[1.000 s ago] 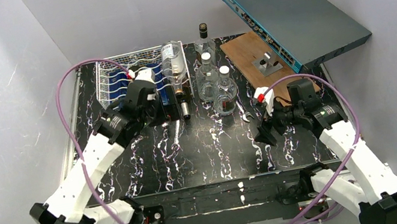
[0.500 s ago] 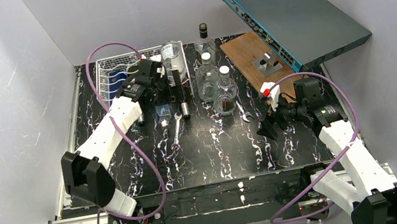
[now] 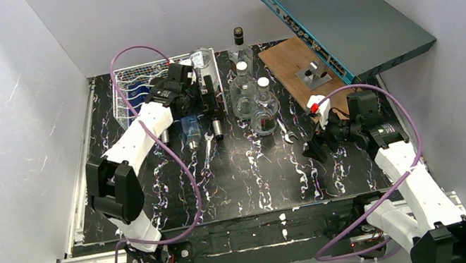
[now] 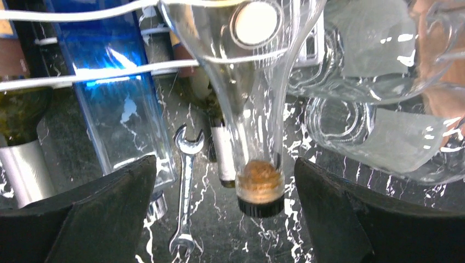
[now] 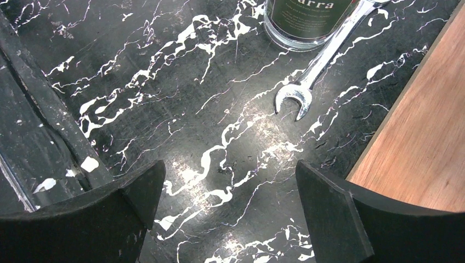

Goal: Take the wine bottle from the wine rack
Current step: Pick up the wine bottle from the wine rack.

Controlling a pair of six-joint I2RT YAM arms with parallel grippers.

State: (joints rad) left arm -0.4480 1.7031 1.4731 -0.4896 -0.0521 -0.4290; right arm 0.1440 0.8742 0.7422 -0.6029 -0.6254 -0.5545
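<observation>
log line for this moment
left gripper: open, at neck of clear bottle | bottle: on wine rack | right gripper: open, above table

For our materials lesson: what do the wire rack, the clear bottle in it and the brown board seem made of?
Wire rack: probably metal, glossy silver-white thin rods. Clear bottle: likely glass, transparent with sharp glints. Brown board: apparently wood, matte, faint grain.

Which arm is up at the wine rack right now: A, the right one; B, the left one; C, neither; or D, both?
B: the left gripper is open at the bottle necks along the wine rack, while the right gripper hangs far off beside the wooden board.
</observation>
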